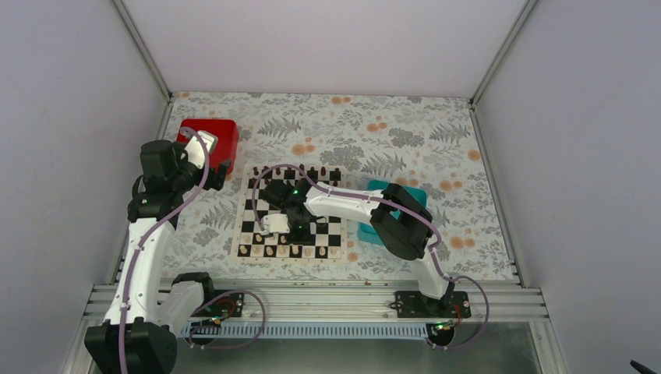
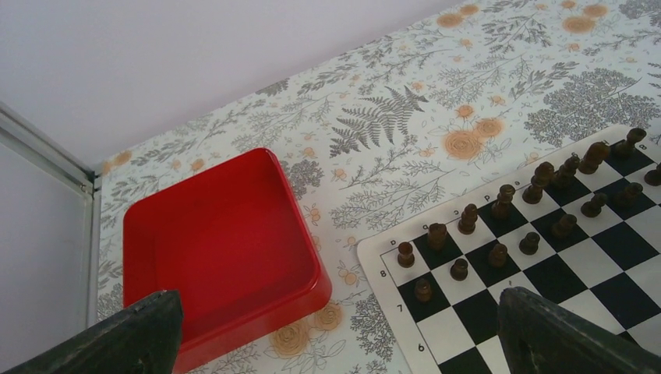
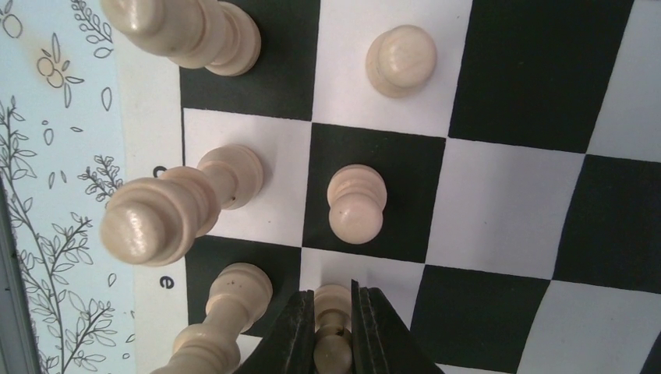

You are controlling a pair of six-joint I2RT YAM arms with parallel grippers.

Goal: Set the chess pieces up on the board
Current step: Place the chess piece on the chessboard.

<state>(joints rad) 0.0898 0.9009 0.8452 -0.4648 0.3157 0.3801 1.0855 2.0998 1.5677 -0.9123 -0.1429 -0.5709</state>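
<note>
**Light pawn being set down near the e-file**

A light pawn (image 3: 333, 351) is gripped between the closed fingers of the right tool (image 3: 333, 300), which is held low over the near rows of the chessboard (image 1: 254, 220). Whether the pawn's base already rests on a square cannot be told. A tall light piece (image 3: 226, 312) stands just beside the tool's left finger. Another pawn (image 3: 357, 202) stands a square ahead of the fingertips, and a third (image 3: 400, 61) is further ahead. The step in hand is judged to be the placing of this pawn in the light side's pawn row.

For the next move, the pawn would have to be centred on its square and lowered until seated. The fingers would then be spread only slightly and the tool raised straight up, so that the tall neighbour is not knocked.

The left tool (image 2: 335, 312) is held wide open and grips nothing. A red tray (image 2: 226, 234) lies below and ahead of it, on the desk (image 2: 405, 117). The dark pieces (image 2: 499, 202) are already lined up ahead and to its right.

On the board's margin "8", "7" and "6" can be read beside the left tool. An "e" is seen left of the right tool, with a neighbouring letter half hidden. No brand is visible.
</note>
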